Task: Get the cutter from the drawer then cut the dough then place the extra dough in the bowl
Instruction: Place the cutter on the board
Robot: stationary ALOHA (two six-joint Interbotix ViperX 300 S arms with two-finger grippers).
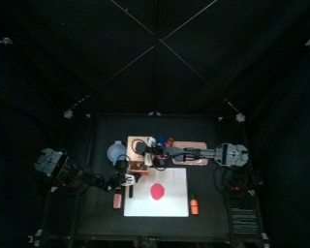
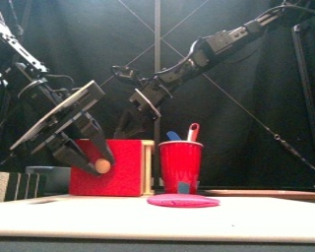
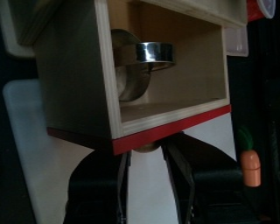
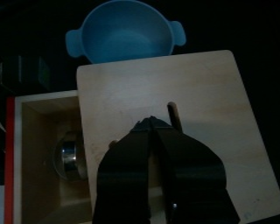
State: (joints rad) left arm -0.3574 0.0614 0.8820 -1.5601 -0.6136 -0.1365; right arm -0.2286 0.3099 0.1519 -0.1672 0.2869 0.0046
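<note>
So the drawer [image 3: 143,136] sits open, left gripper [image 3: 152,151] pinching its knob [image 2: 102,165], right gripper [image 4: 154,124], jaws together, atop the wooden box [image 4: 184,87], guessing metal cutter [image 3: 156,52] grab's next.

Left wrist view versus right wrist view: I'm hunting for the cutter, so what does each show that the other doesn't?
Only left wrist: an orange toy carrot, the white cutting board, and the left gripper shut on the red drawer front. Only right wrist: the blue-grey two-handled bowl and the right gripper, shut, on the pale wooden box's top. Both: the open drawer with the round metal cutter inside.
</note>
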